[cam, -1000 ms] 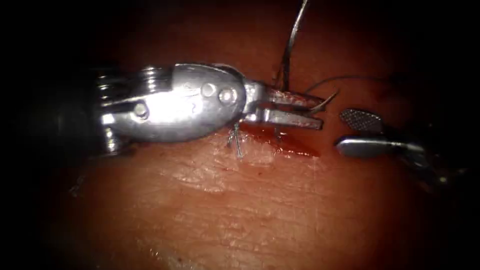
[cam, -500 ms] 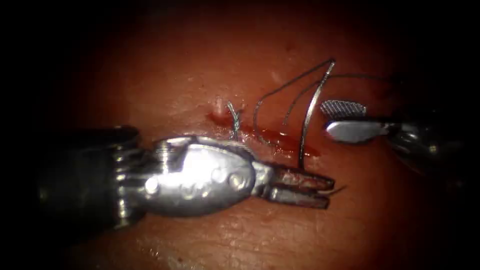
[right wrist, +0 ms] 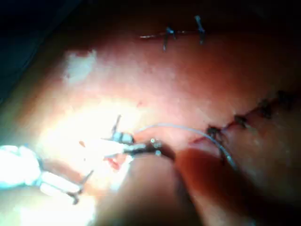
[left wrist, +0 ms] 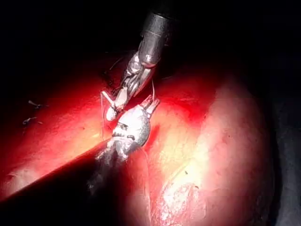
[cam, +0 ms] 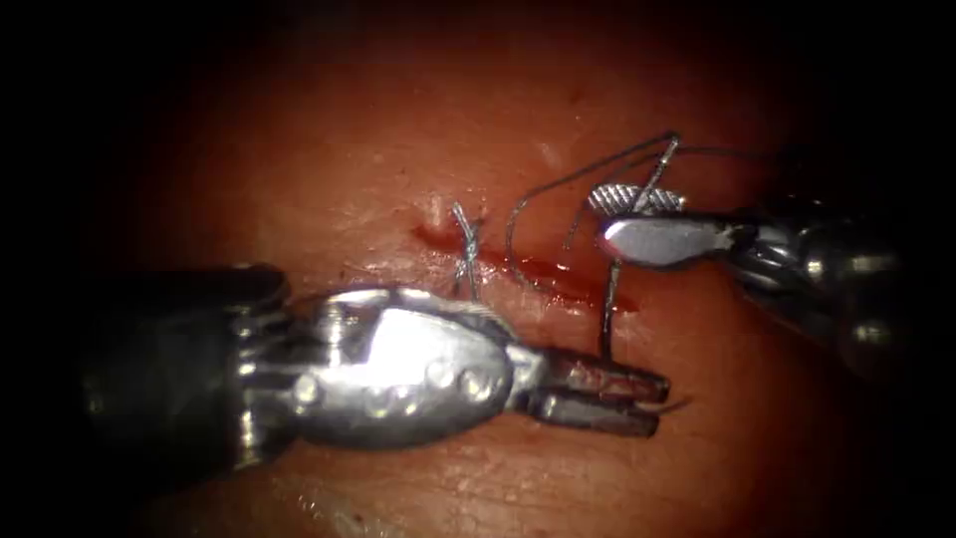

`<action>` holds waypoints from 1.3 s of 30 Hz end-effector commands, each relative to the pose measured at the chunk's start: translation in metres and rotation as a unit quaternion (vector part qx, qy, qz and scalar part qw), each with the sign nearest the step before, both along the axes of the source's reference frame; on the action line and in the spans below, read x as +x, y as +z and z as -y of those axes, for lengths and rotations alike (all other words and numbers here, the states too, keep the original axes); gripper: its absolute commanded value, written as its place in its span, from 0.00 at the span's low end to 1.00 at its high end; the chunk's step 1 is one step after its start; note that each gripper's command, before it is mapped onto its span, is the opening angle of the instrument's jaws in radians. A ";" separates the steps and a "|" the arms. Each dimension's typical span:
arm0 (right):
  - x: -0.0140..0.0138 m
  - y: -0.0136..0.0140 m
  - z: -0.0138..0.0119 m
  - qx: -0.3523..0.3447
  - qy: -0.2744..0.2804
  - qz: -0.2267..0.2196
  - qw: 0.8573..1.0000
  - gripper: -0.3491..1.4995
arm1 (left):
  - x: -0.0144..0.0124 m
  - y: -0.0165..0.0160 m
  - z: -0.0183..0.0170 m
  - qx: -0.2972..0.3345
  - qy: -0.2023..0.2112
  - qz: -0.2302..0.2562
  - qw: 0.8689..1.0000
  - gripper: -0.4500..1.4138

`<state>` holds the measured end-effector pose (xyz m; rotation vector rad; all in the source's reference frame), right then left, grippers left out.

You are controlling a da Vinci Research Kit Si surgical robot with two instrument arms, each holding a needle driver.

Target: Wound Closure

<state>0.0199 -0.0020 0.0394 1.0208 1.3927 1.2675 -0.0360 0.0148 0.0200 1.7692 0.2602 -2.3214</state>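
Note:
The left tool (cam: 657, 402) lies below the cut (cam: 543, 271), toward its right end, jaws shut on the curved needle (cam: 609, 299) close to its point, which pokes out past the jaws. The needle is out of the tissue (cam: 418, 149) and rises steeply across the cut. The right tool (cam: 603, 215) comes in from the right, jaws open, with the needle's upper part between them. Thread (cam: 518, 214) loops from the needle's tail down into the cut. In the left wrist view the left tool (left wrist: 151, 104) meets the right tool (left wrist: 113, 107). The right tool (right wrist: 120, 140) also shows up close.
A tied stitch with short cut ends (cam: 466, 254) crosses the cut's left part. Red fluid (cam: 558, 279) lies along the cut. Older stitches (right wrist: 183, 33) and a sewn line (right wrist: 261, 113) show farther off on the tissue.
The left tool drew the needle out and carried it down below the cut, thread following. The right tool moved left and now has its jaws around the needle's upper part.

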 end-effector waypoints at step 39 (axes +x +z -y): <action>-0.0006 -0.0006 -0.0042 -0.337 0.014 0.229 0.913 0.00 | 0.0048 0.0041 -0.0047 0.388 -0.130 -0.254 0.876 0.15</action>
